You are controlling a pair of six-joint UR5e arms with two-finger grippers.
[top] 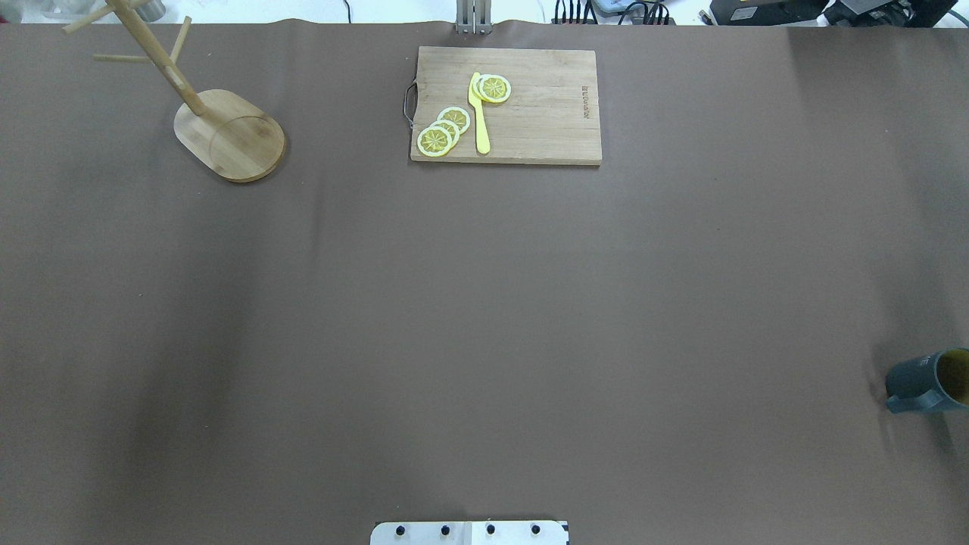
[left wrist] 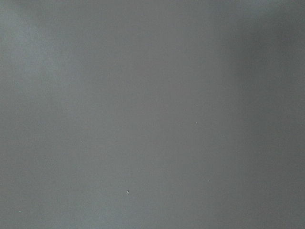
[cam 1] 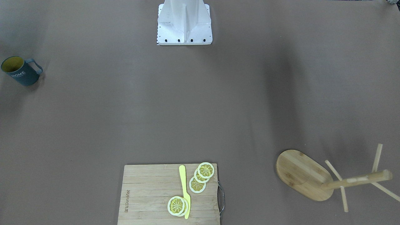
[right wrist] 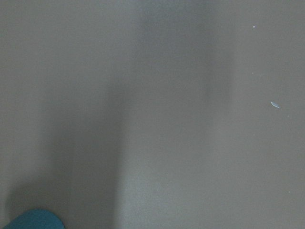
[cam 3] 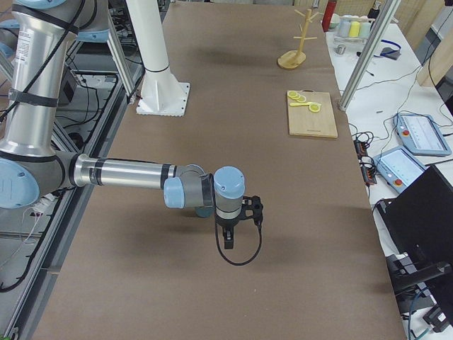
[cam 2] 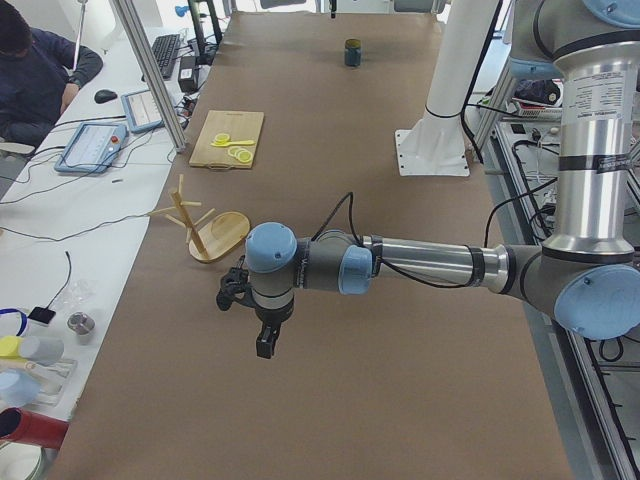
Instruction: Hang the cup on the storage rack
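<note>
The cup (cam 1: pixel 20 70), dark blue-grey with a yellow-olive inside and white "HOME" lettering, stands upright well in from the table's edge on my right side (top: pixel 927 382). At the far left corner stands the storage rack (top: pixel 231 136), a bamboo mug tree with an oval base (cam 1: pixel 300 173) and bare pegs. My left gripper (cam 2: pixel 265 348) hangs above the table a little short of the rack. My right gripper (cam 3: pixel 227 243) hangs above the table close to the cup. Each shows only in a side view, so I cannot tell whether they are open or shut. Nothing shows between their fingers.
A bamboo cutting board (top: pixel 545 113) with lemon slices (top: pixel 443 130) and a yellow knife (top: pixel 479 113) lies at the far middle. The white robot pedestal (cam 1: pixel 184 23) stands at the near middle. A person (cam 2: pixel 35 75) sits at a side desk.
</note>
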